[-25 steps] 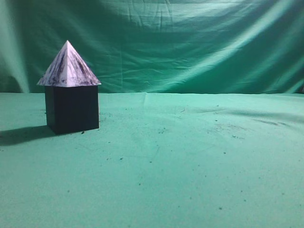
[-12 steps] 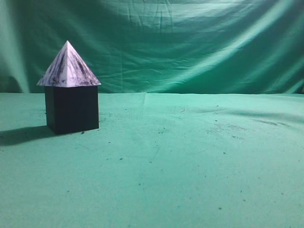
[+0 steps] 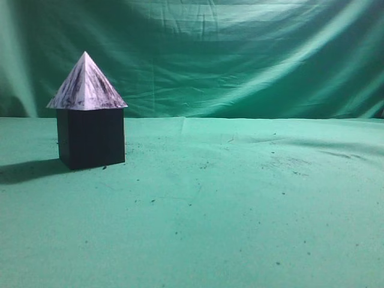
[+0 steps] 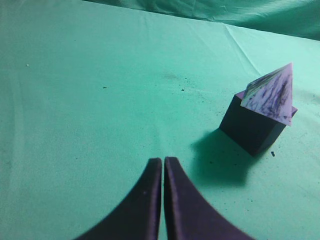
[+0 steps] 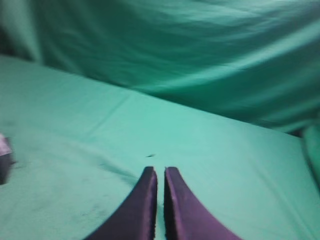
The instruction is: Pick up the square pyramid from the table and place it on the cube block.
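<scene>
The square pyramid (image 3: pixel 87 84), whitish-lavender with dark streaks, sits upright on top of the dark cube block (image 3: pixel 91 137) at the left of the green table (image 3: pixel 228 198). In the left wrist view the pyramid (image 4: pixel 272 95) rests on the cube (image 4: pixel 250 127) at the right, apart from my left gripper (image 4: pixel 163 161), which is shut and empty above the cloth. My right gripper (image 5: pixel 159 171) is shut and empty over bare cloth; a sliver of the cube (image 5: pixel 4 167) shows at the left edge. No gripper shows in the exterior view.
A draped green backdrop cloth (image 3: pixel 240 54) hangs behind the table. The cube casts a shadow (image 3: pixel 27 170) to the left. Small dark specks dot the cloth.
</scene>
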